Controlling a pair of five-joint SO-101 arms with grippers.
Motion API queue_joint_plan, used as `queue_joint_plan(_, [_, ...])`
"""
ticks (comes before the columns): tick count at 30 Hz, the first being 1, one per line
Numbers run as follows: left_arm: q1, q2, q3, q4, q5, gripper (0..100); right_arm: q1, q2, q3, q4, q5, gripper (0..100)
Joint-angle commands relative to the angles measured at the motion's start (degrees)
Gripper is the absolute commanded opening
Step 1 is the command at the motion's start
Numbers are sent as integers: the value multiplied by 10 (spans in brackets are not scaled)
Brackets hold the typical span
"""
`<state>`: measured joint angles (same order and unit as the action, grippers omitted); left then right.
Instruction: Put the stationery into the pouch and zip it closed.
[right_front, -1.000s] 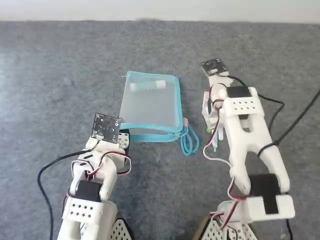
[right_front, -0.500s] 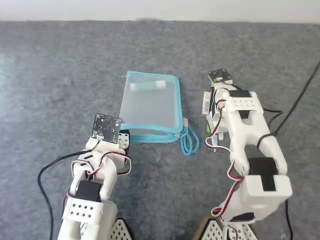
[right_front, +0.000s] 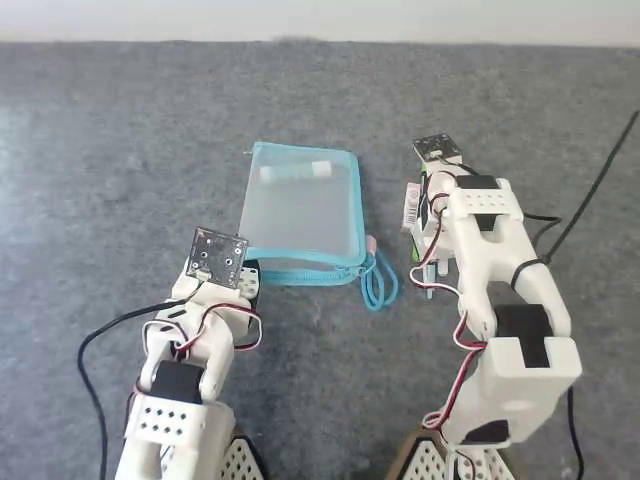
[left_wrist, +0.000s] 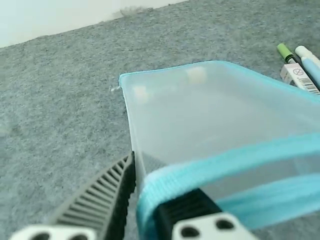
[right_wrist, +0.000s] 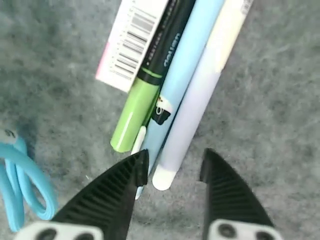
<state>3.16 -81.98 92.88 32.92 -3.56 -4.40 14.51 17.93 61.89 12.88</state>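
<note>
The translucent pouch (right_front: 303, 215) with teal edging lies flat mid-table, with a pale item (right_front: 295, 171) inside near its far end. My left gripper (left_wrist: 147, 192) sits at the pouch's near left corner, its jaws closed on the teal zipper edge (left_wrist: 210, 167). The stationery lies right of the pouch: a green marker (right_wrist: 132, 115), a light blue pen (right_wrist: 182, 85), a lavender pen (right_wrist: 200, 105) and a barcoded white pack (right_wrist: 132, 40). My right gripper (right_wrist: 172, 170) hangs open just over the pens' near ends, with the lavender pen's tip between its fingers.
The pouch's teal wrist strap (right_front: 378, 280) loops on the grey carpet between the pouch and the stationery (right_front: 418, 205). The right arm (right_front: 485, 215) covers most of the pens from above. Bare carpet extends to the far side and to the left.
The right arm has drawn back a little and settled lower over the pens. The left wrist has tilted slightly while keeping its hold on the pouch edge.
</note>
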Motion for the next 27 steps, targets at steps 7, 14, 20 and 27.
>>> queue_joint_plan(7, [-1, -2, -3, -9, -5, 12, 7, 22, -1, 46, 9, 122])
queue_joint_plan(14, [-2, -2, -3, -8, -5, 12, 18, 22, 0, 51, 9, 177])
queue_joint_plan(20, [-2, -2, -3, -8, -5, 12, 30, 17, -1, 51, 5, 43])
queue_joint_plan(27, [-1, -2, -4, -10, -4, 12, 72, -65, -8, 100, 11, 10])
